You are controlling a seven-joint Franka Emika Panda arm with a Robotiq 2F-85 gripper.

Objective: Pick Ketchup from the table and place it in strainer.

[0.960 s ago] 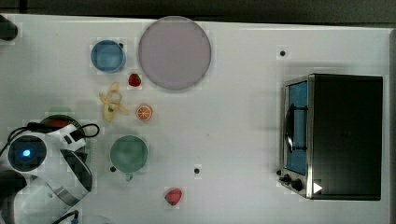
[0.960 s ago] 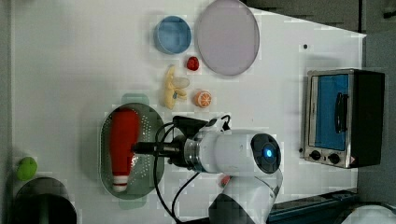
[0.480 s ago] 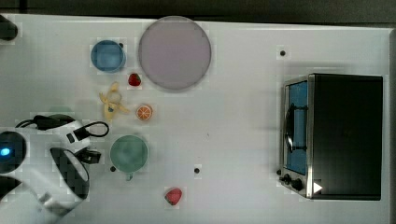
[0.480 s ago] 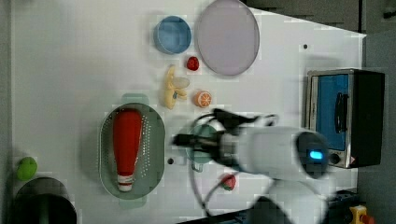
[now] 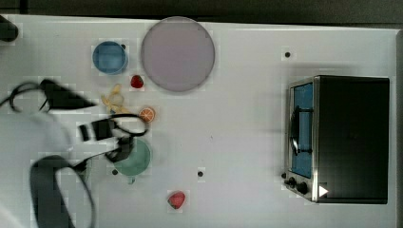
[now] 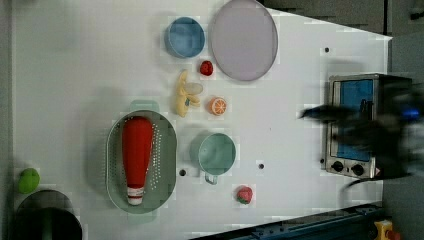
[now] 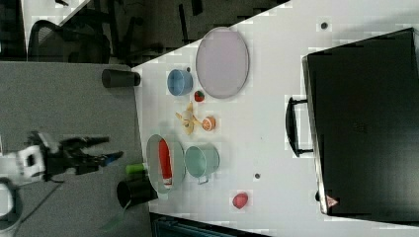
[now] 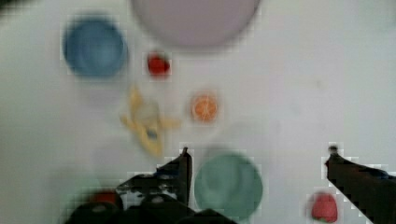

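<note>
Ketchup (image 6: 136, 152) lies lengthwise inside the strainer (image 6: 167, 150), cap toward one end. The gripper (image 8: 258, 156) hangs empty with its jaws spread wide, so little can go wrong unless the arm clips the green cup (image 8: 228, 185) below it.

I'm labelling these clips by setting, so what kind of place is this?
Probably a robot lab's mock kitchen: a white table with a toaster oven, toy fruit, and a ketchup bottle in a strainer.
</note>
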